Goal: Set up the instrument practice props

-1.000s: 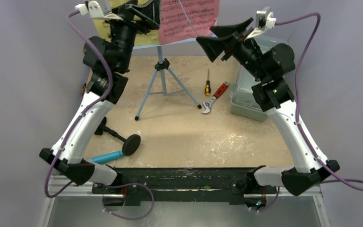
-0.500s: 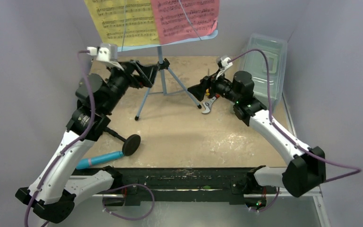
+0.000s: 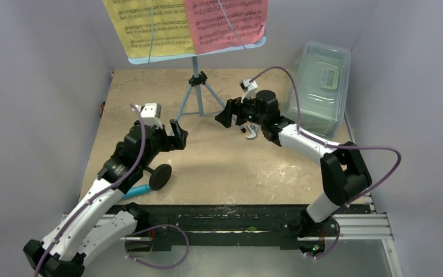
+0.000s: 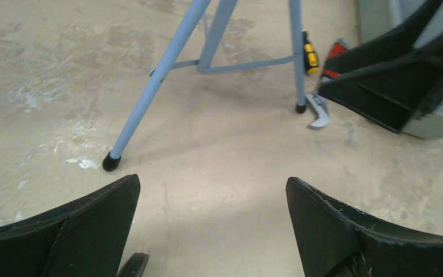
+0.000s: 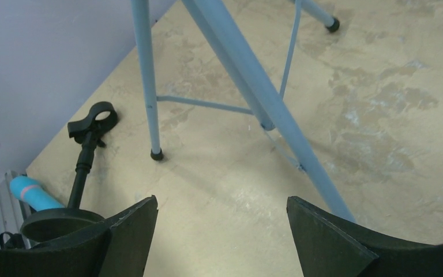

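The light blue music stand point(image 3: 195, 85) is upright on its tripod at the back, with a yellow page point(image 3: 150, 26) and a pink page point(image 3: 225, 23) on its desk. The black mic stand point(image 3: 160, 176) lies on the table at the left. Beside it lies the cyan microphone point(image 3: 140, 190), partly under my left arm. My left gripper point(image 3: 180, 134) hangs open and empty low over the table, just past the stand's round base, facing a tripod leg point(image 4: 150, 86). My right gripper point(image 3: 226, 112) is open and empty by the right tripod leg point(image 5: 254, 75), looking toward the mic stand point(image 5: 83, 167) and microphone point(image 5: 32, 193).
A clear lidded box point(image 3: 320, 86) stands at the back right. A red-handled wrench point(image 4: 318, 112) and a yellow screwdriver point(image 4: 308, 55) lie by the tripod's right foot, under my right gripper. Grey walls close in the table on three sides.
Both arms came down from the music stand's desk to low over the table. The pages stayed on the desk, and the left gripper ended near the mic stand's base.
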Tool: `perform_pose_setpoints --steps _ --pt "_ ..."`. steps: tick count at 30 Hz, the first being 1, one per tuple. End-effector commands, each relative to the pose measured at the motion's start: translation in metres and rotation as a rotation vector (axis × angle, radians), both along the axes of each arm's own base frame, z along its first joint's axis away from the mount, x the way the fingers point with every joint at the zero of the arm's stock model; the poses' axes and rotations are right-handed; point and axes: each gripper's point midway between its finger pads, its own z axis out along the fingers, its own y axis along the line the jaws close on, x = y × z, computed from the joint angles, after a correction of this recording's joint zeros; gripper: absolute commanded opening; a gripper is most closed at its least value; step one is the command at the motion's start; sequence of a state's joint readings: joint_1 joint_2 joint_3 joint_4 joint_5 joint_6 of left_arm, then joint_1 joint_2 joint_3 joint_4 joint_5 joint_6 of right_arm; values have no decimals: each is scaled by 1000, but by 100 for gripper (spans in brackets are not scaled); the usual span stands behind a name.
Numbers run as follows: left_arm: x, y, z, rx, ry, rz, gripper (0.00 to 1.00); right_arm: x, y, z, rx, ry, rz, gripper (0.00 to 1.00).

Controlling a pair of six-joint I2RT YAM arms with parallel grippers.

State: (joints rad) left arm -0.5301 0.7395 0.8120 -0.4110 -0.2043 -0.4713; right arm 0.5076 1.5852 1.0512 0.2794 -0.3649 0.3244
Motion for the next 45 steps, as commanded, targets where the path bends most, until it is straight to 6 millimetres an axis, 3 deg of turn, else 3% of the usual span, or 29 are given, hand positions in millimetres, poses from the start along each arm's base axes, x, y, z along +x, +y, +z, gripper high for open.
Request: perform_pose_setpoints --steps 1,4,8,11,16,21,27,32,45 --pt "43 13 -17 67 -34 158 99 9 7 17 49 -39 -43 86" --pt "76 18 -16 64 -65 253 100 12 3 8 24 4 -82 86" --pt "121 10 -9 55 -110 272 100 16 -5 -3 -23 27 -126 86" --pt "152 -1 -21 95 -68 221 100 23 -7 -3 -43 20 -149 83" --pt "182 -9 -48 201 -67 154 99 41 -8 1 -77 -12 -187 77" --pt "192 -13 -59 285 -112 94 93 55 -4 -8 -126 -28 -182 66" --pt "194 -27 -54 270 -173 14 85 67 -3 -14 -158 -63 -189 65" --pt "196 -34 -59 233 -161 -1 71 77 1 -24 -173 -68 -186 62" --pt "193 -47 -53 87 -144 1 47 119 13 -12 -205 -188 -209 45"
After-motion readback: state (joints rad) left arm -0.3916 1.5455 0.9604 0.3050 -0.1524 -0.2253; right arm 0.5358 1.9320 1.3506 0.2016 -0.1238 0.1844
